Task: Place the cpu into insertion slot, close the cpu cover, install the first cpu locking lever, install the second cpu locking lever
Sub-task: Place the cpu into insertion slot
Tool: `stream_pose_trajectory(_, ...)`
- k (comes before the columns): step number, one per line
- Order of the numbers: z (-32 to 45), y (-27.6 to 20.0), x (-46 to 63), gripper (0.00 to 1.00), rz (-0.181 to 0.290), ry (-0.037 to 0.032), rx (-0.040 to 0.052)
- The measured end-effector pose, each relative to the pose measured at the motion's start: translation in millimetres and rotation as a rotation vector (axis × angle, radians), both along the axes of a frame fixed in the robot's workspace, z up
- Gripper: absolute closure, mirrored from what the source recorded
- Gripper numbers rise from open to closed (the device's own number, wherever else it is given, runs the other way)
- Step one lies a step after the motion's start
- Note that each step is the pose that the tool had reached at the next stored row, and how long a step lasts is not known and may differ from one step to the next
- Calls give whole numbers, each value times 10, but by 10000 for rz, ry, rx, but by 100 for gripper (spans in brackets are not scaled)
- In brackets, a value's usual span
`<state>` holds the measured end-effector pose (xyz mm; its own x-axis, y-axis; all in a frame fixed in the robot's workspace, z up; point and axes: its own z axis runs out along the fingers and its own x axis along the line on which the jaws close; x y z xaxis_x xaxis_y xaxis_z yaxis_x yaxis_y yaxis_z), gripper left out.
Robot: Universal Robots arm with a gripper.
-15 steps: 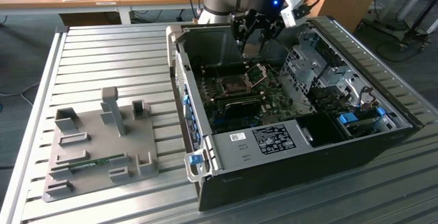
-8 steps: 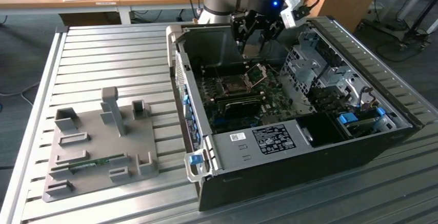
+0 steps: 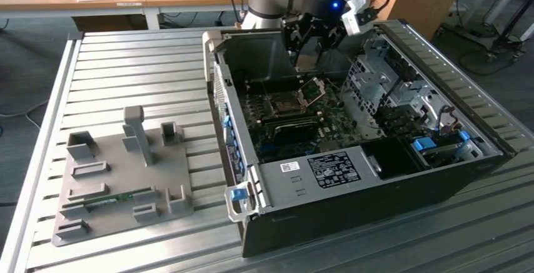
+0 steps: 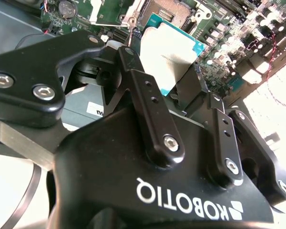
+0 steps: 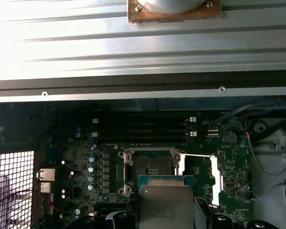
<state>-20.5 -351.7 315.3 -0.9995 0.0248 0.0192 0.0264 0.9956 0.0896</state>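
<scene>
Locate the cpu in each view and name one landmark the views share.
Exterior view: cpu, a pale patch held by the gripper above the motherboard.
Second wrist view: cpu clamped between the black fingers, socket beyond it.
First wrist view: cpu overlapping the socket's near edge.
Shared landmark: the empty socket.

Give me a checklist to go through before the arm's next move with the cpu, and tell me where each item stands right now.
1. Firm hold on the cpu: ok, the gripper is shut on its edges.
2. Empty insertion slot: ok, no chip sits in it.
3. Open cpu cover: ok, it stands swung up beside the slot.
4. cpu lined up over the slot: cannot tell from these angles.
5. cpu corner orientation matching the slot: cannot tell.
</scene>
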Motion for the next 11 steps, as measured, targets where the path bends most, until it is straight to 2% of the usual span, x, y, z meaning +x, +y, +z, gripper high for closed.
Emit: stream_pose_trajectory(11,-83,0,0,46,0,3,-5)
